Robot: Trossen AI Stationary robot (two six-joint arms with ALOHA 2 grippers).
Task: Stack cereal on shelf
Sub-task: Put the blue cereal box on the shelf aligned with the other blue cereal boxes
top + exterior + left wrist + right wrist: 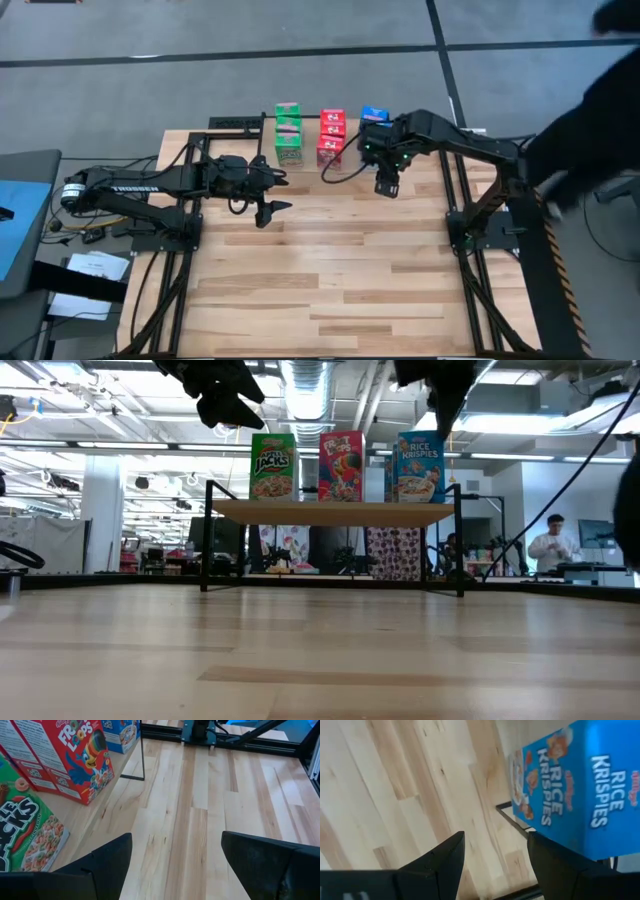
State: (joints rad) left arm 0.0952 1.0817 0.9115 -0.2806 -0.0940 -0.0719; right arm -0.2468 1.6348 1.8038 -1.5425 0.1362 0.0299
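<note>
Three green boxes [288,132], three red boxes [331,136], blue boxes [374,114] uncountable, one shelf [330,511]

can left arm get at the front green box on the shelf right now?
Probably yes. The left gripper is open and empty, just in front of the shelf, and the front green box stands at the near edge with nothing between them.

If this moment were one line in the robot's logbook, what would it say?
cereal boxes: standing on shelf | left claw: open, empty | right claw: open, empty
</note>
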